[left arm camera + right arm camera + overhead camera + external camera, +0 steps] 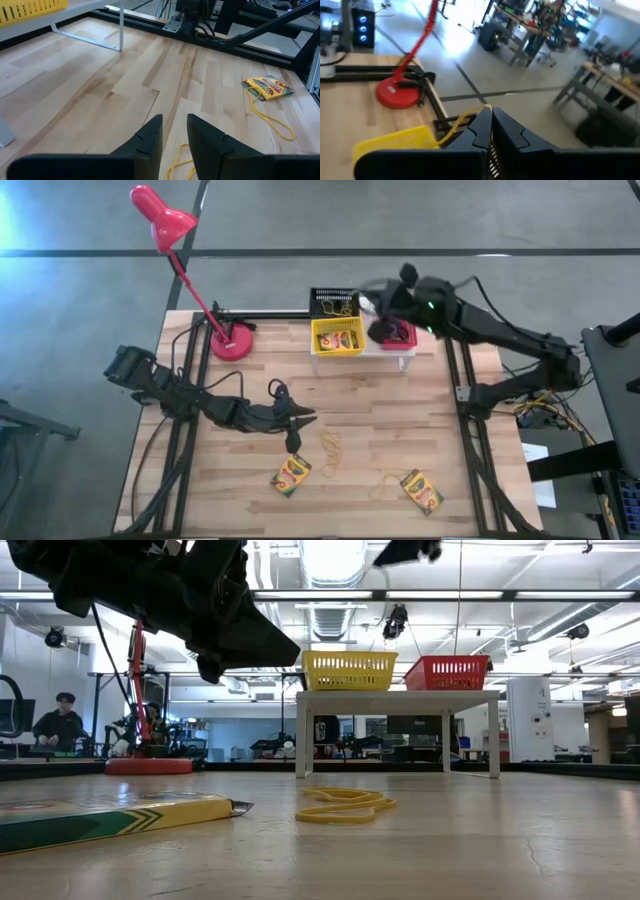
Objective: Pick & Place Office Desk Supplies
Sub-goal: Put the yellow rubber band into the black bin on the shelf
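Observation:
My right gripper (368, 298) hovers, blurred, over the white riser (400, 352) at the table's far edge, shut on a thin tan rubber band (465, 120). On the riser stand a black basket (333, 303), a yellow basket (337, 340) with a crayon box (339, 338) inside, and a red basket (402, 336). My left gripper (300, 420) hangs open above mid-table, empty. Two crayon boxes (291, 475) (421, 491) and loose rubber bands (331, 450) (385, 485) lie flat on the wood. My right gripper pinches the rubber band between its two fingertips, at the band's upper end (487, 107). The band is lifted clear and trails slack from the fingers toward the yellow basket (395, 142).
A red desk lamp stands with its base (232, 340) at the far left of the table, next to the baskets. Black frame rails run along the table's left and right edges. Bare wood lies between the riser and the loose supplies.

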### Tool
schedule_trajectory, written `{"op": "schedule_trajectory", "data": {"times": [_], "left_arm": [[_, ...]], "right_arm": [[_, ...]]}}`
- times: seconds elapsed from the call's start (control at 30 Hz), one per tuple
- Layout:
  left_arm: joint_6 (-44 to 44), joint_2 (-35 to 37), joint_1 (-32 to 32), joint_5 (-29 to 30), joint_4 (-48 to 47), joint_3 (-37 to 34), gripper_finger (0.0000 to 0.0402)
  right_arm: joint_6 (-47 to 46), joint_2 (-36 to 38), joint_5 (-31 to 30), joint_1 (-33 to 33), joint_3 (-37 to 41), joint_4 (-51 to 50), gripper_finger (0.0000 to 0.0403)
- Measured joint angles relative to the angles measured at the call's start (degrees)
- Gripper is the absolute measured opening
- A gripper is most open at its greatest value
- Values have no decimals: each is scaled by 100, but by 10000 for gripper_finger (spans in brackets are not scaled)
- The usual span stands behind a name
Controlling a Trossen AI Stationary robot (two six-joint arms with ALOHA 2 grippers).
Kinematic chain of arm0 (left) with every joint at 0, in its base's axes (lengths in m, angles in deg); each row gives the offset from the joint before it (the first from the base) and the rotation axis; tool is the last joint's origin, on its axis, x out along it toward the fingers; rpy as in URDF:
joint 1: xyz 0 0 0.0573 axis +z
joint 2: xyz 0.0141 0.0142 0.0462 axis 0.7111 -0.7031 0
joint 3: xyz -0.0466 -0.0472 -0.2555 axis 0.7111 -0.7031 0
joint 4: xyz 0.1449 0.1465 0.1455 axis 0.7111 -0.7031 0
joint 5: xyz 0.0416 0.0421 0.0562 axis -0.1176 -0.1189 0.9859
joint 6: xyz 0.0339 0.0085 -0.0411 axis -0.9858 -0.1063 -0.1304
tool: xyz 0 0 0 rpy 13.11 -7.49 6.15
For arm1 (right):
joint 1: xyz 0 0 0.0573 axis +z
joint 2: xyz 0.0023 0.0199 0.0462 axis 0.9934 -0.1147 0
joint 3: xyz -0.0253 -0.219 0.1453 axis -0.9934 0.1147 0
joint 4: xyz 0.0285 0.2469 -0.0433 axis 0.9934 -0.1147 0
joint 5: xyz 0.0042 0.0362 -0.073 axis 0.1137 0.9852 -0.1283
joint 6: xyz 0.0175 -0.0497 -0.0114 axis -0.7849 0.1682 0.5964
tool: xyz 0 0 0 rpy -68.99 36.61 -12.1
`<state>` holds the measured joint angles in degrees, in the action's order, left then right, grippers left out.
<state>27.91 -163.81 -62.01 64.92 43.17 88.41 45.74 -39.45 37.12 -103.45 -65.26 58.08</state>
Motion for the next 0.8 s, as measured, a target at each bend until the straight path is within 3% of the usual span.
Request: {"op": "schedule_trajectory", "data": {"times": [0.1, 0.33, 0.53, 0.8], "left_arm": [[0, 0, 0, 0, -1, 1, 94], [0, 0, 0, 0, -9, 0, 94], [2, 0, 0, 0, -71, 0, 94], [4, 0, 1, 0, -102, 0, 94]], "right_arm": [[-55, -402, 356, -477, -5, 407, 8], [-157, -1423, 421, -995, -249, 882, 8], [-247, -1868, 457, -971, -525, 520, 8], [-258, -1832, 464, -713, -595, 371, 8]]}}
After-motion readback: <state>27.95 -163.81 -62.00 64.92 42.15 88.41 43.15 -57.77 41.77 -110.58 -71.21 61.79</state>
